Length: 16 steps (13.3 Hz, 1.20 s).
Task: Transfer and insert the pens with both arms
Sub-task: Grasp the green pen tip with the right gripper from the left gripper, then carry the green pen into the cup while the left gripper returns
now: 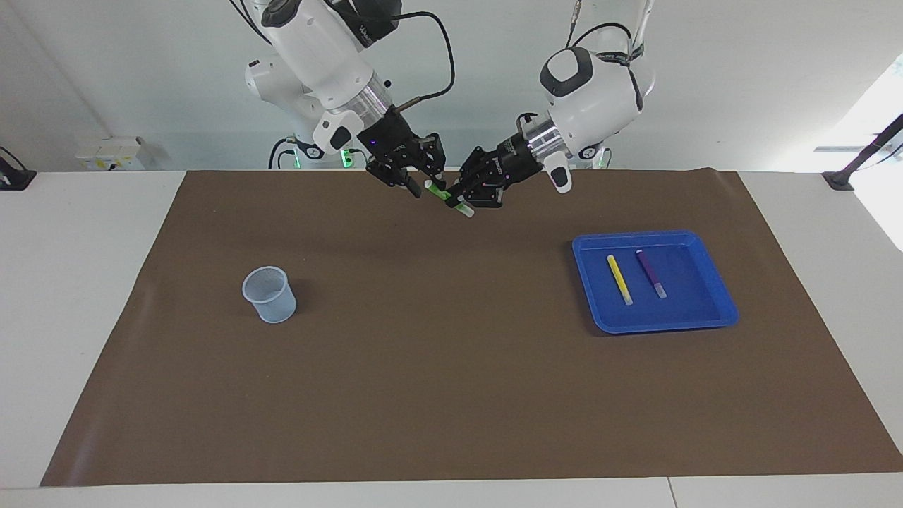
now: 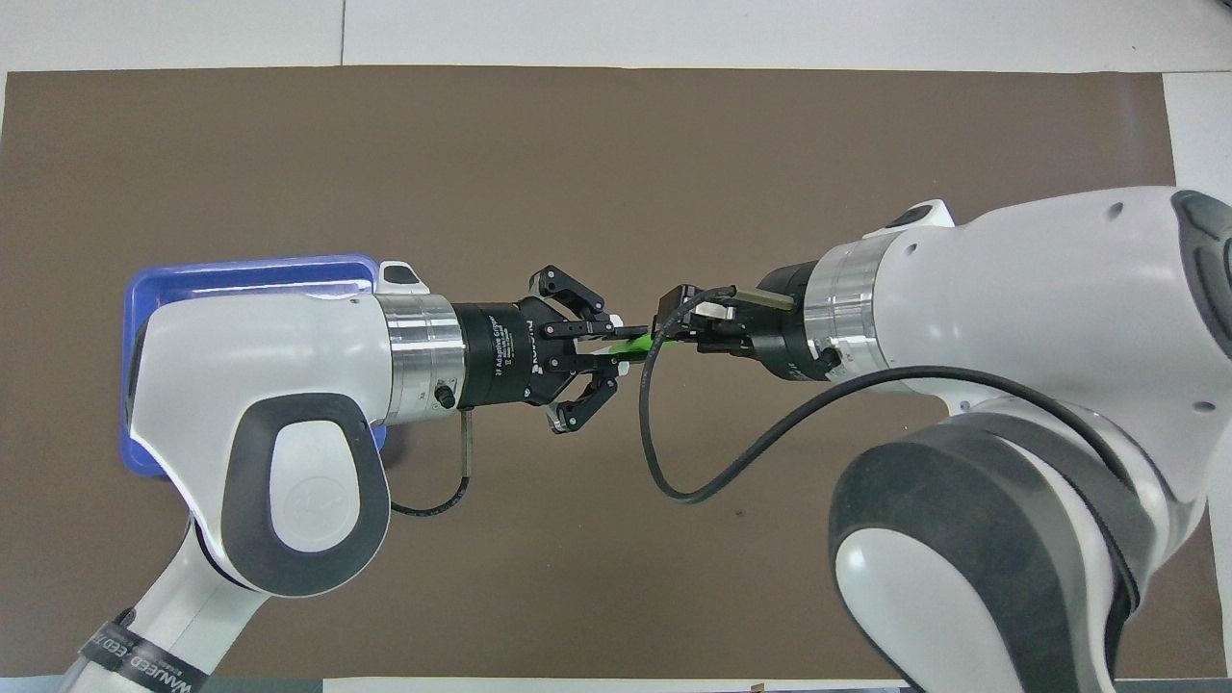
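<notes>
A green pen (image 1: 444,197) (image 2: 635,340) hangs in the air over the middle of the brown mat, tilted with its pale end down. My left gripper (image 1: 462,197) (image 2: 614,346) is shut on it, links splayed out to the sides. My right gripper (image 1: 425,185) (image 2: 666,329) faces the left one and is at the pen's upper end; whether it grips the pen does not show. A yellow pen (image 1: 619,279) and a purple pen (image 1: 650,273) lie side by side in the blue tray (image 1: 656,321). In the overhead view my left arm hides both of these pens.
The blue tray (image 2: 241,269) sits toward the left arm's end of the table. A pale mesh cup (image 1: 269,294) stands upright toward the right arm's end, hidden under my right arm in the overhead view. A brown mat (image 1: 451,388) covers the table.
</notes>
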{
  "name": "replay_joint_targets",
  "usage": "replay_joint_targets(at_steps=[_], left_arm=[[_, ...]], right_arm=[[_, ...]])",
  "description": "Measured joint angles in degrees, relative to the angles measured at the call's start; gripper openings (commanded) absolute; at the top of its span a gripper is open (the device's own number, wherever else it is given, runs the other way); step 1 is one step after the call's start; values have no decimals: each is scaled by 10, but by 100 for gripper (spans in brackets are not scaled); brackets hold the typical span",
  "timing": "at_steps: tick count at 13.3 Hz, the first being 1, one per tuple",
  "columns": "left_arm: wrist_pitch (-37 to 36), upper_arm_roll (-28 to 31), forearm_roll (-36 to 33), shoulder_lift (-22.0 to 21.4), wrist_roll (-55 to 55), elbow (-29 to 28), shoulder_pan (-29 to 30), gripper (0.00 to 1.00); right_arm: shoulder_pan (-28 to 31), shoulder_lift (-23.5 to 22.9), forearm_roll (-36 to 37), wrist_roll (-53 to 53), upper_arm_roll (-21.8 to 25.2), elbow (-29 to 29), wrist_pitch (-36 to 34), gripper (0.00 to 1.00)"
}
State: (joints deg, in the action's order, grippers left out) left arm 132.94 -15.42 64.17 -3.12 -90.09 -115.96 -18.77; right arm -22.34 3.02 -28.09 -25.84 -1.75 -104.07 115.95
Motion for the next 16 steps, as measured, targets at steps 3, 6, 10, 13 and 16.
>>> replay_joint_targets(at_steps=[3,6,10,13,16], left_arm=[[1,0,3,-1,-1,-3,-4,0],[2,0,3,-1,-1,-3,-4,30],[11,0,3,-4,-1,-3,-4,100],[13,1,3,-9,-1,-3,-4,100],[13,6,3,-9,-3,-4,-1,100]], right_arm=[[-3,4,-5,0,0,0,1,0],[-3,4,-5,0,0,0,2,0],[-4,4,-4,1,-1,-3,2,0],[-2,4,18,5,0,-7,2,0],[29,4,91,52,2,-21,2,0]])
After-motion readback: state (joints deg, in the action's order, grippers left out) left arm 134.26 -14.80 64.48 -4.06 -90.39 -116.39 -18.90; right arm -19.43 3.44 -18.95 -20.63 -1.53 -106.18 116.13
